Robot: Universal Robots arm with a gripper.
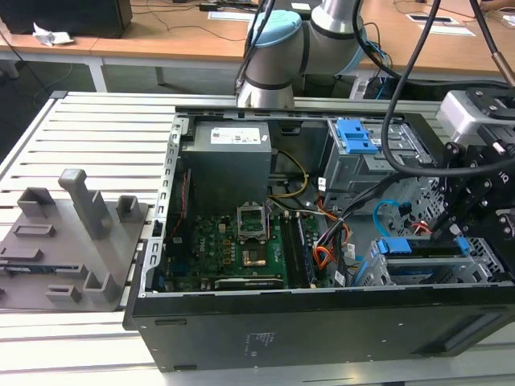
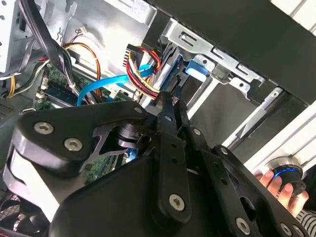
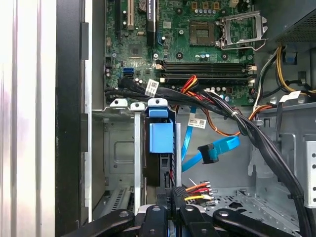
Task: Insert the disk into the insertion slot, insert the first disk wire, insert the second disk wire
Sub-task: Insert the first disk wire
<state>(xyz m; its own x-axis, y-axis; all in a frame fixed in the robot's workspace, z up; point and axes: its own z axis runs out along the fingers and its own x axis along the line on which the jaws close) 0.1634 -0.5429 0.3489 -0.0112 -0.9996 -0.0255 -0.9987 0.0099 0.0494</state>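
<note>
Blue-framed disk (image 3: 160, 138) — long axis twd mobo (image 3: 197, 39)

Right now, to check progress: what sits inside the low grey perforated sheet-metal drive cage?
A bright blue plastic carrier stands edge-on inside the grey sheet-metal cage. The disk body it frames is covered by the cage walls.

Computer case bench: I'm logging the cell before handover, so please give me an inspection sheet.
Surface: slatted metal table carrying the open computer case.
Job's things: disk seated in the insertion slot; second disk wire plug hangs free, apart from the disk.
Clutter: grey fixture beside the case.
Grippers: gripper at the disk's end, by a plug with coloured wires.
Cables: black bundle crosses the case.
Surroundings: desks behind; a hand on a blue-lit knob.
</note>
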